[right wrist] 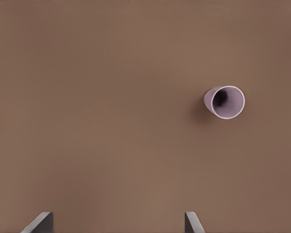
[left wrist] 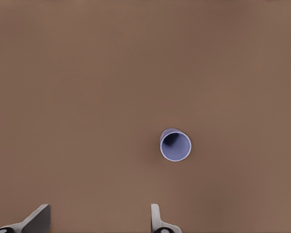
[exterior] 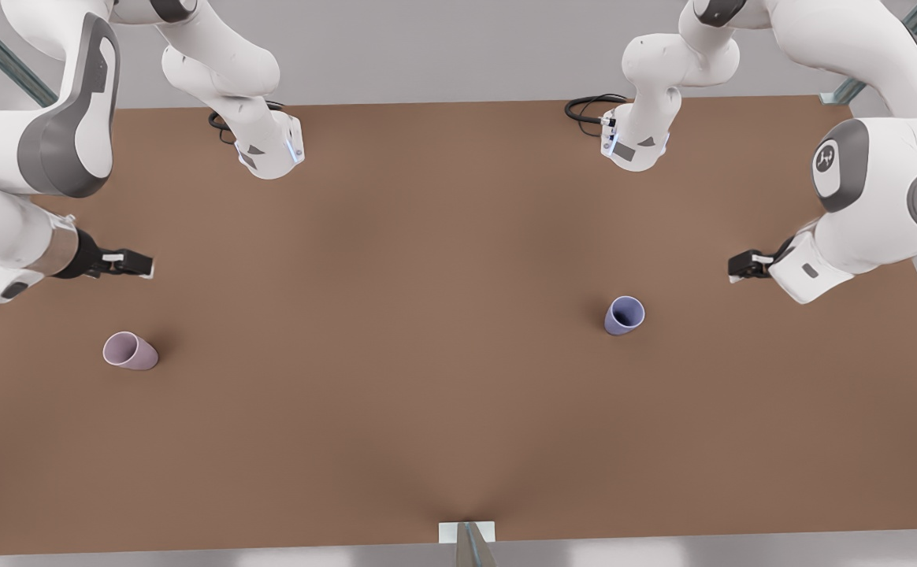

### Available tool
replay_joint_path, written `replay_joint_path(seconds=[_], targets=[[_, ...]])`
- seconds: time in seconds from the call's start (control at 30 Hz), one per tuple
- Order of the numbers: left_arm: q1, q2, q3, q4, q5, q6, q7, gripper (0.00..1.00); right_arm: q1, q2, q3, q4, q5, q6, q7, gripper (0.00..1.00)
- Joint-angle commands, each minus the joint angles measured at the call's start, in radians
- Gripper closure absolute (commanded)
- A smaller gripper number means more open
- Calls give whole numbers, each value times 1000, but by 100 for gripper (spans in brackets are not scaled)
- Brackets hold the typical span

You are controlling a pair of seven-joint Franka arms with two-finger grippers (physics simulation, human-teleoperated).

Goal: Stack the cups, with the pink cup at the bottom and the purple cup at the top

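- Your left gripper (left wrist: 96,221) hangs spread open, well apart from the purple cup (left wrist: 175,144) — upright, mouth up.
- Your right gripper (right wrist: 118,223), also spread, hangs off the upright pink cup (right wrist: 225,102).

Two white arms (exterior: 884,189), rounded links, grey joint caps; black cables (exterior: 588,106) at bases; dark grippers, pale grey fingertips (left wrist: 38,219).

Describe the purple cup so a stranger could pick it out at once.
On the brown table, look toward the front view's right, near the left gripper. The purple cup stands upright there, periwinkle blue with a dark inside, unlike the paler pink cup.
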Motion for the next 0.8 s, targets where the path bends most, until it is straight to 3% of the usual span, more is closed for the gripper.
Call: replay_joint_path(seconds=[0.0,0.23,0.33,0.5,0.6,0.77], targets=[[0,-1,-1,0,3,77,-20,0,0,2,0,1,-1,64,-6,0],[0,5,-1,-1,-29,43,-7,0,-26,72,-2,13,4,90,-15,0],[0,11,1,-1,-32,45,-6,0,-138,155,-3,21,1,190,-210,0],[0,8,-1,-1,-32,45,-6,0,-207,345,-13,16,-13,310,-265,0],[0,3,-1,-1,-41,43,-7,0,-211,401,-14,-2,-13,394,-265,0],[0,3,1,-1,-44,38,-7,0,-288,468,-19,2,-11,505,-544,0]])
